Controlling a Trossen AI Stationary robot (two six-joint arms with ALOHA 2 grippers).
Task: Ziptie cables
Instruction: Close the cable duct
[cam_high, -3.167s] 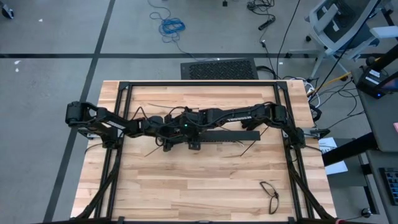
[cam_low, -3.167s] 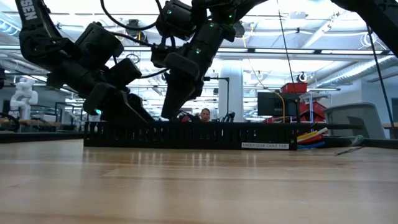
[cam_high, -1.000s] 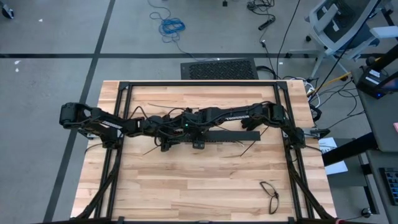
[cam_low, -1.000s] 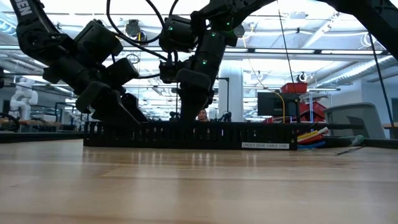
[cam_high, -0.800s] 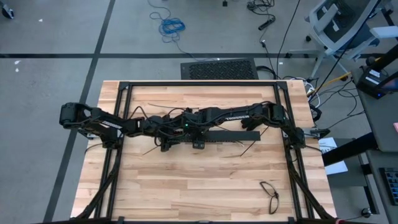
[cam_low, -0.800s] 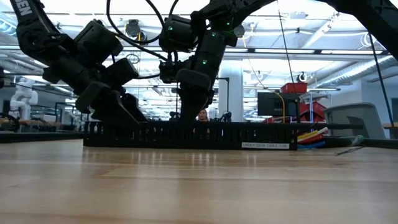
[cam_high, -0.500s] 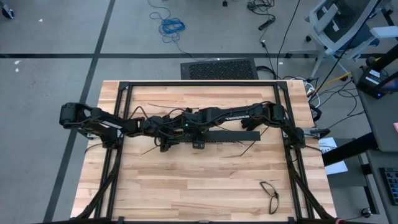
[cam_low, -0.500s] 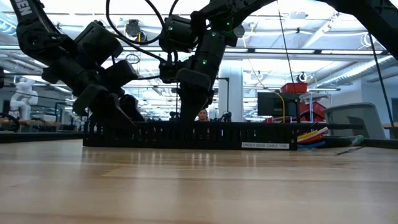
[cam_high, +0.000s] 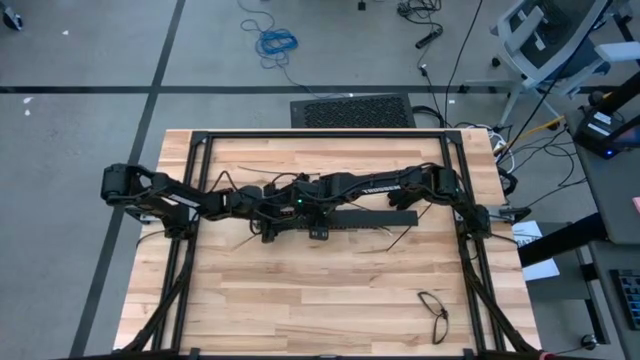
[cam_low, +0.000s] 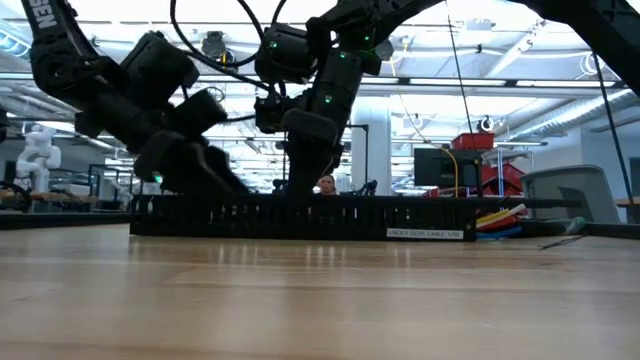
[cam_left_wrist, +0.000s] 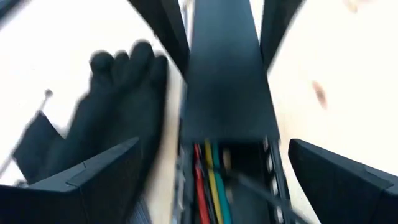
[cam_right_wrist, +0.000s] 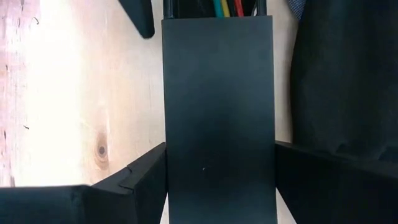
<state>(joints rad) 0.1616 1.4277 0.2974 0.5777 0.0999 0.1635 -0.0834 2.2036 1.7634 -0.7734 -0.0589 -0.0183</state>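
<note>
A long black slotted bar (cam_high: 365, 221) lies across the table's middle, part of it closed by a flat cover (cam_right_wrist: 217, 106). Red, yellow and green cables (cam_left_wrist: 211, 180) run inside it and show past the cover's end (cam_right_wrist: 227, 7). More coloured cables (cam_low: 500, 218) stick out at the bar's right end. My right gripper (cam_high: 315, 230) is shut on the covered bar from above. My left gripper (cam_high: 268, 230) stands open at the bar's left end, one finger on each side (cam_left_wrist: 93, 180), apart from it. My right gripper pinches the covered part of the bar (cam_right_wrist: 177, 143) across its width, one finger (cam_right_wrist: 140, 177) on each long side. The fingers come steeply from above and lie across the bar. The bar rests flat on the table.
Thin straight black strips lie on the wood near the bar (cam_high: 240, 243), (cam_high: 397, 238). A looped black cable (cam_high: 434, 306) lies near the front right. A black frame (cam_high: 320, 134) runs round the tabletop. The near half of the table has free room.
My left gripper has rocked a little at the bar's left end, drawing back and coming forward again, and its fingers stay open. My right gripper has shifted a little and come down on the bar.
</note>
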